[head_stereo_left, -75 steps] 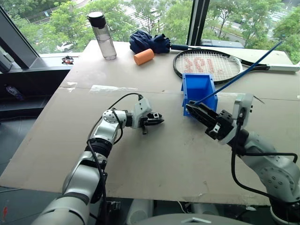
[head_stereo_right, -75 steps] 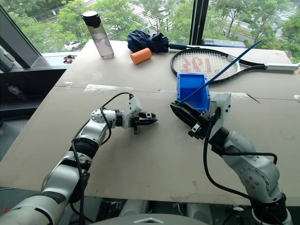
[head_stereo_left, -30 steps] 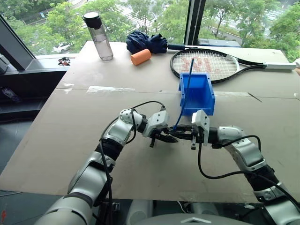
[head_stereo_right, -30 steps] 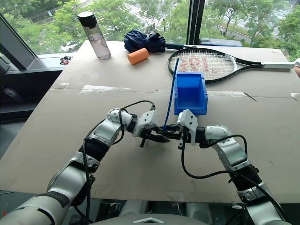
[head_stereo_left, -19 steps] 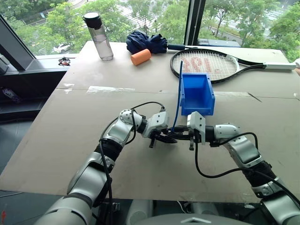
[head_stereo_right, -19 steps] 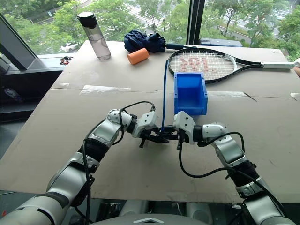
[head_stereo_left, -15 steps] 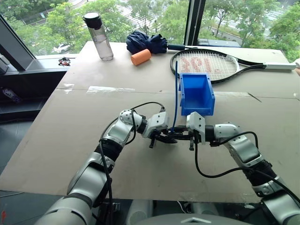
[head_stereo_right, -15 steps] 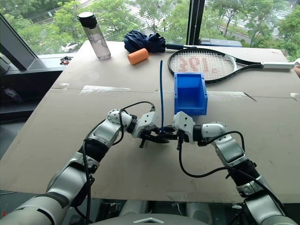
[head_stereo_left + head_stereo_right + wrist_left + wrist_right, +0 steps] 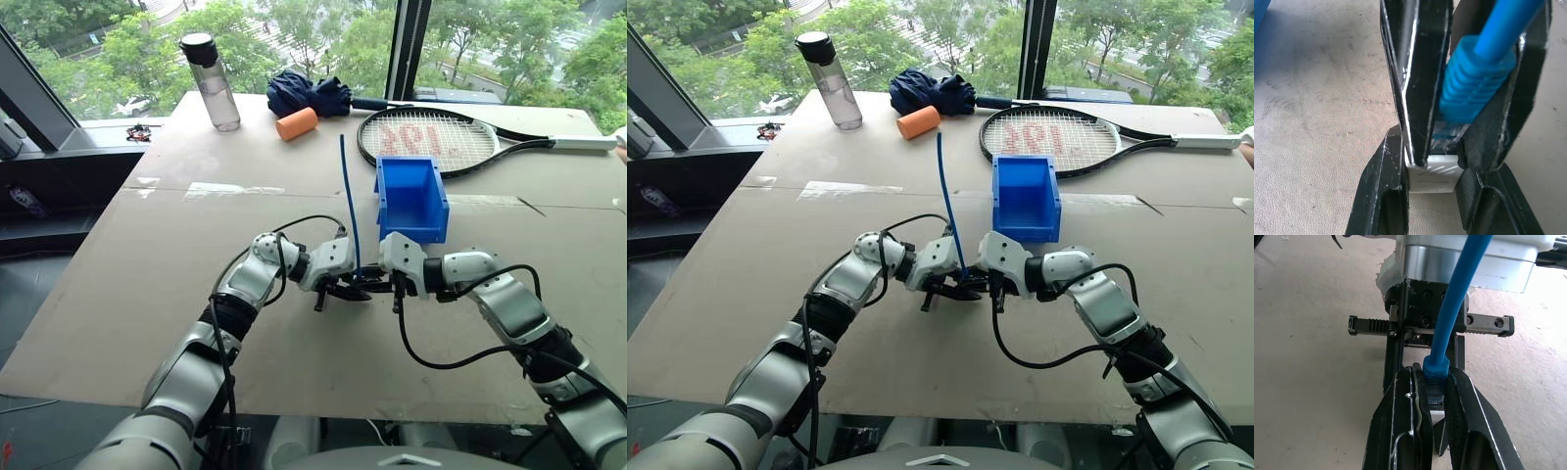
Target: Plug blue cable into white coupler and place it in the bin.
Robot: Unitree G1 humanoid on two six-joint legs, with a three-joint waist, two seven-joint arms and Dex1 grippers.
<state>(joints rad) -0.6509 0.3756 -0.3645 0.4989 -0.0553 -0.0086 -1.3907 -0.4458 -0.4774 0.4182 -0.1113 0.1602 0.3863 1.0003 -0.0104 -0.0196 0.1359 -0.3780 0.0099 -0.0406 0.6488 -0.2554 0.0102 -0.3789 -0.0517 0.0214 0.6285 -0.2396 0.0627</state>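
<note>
Daylight from big windows (image 9: pixel 323 29) with green trees outside falls on a tan counter (image 9: pixel 147 274), a dark window post (image 9: pixel 407 44) standing behind its far edge.

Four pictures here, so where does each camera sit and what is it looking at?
Left eye, right eye: on the head, looking down over both arms at the table and the bin.
Left wrist: looks along the left gripper, shut on the white coupler.
Right wrist: looks along the right gripper, shut on the blue cable.
All views share the cable's plug meeting the coupler.
</note>
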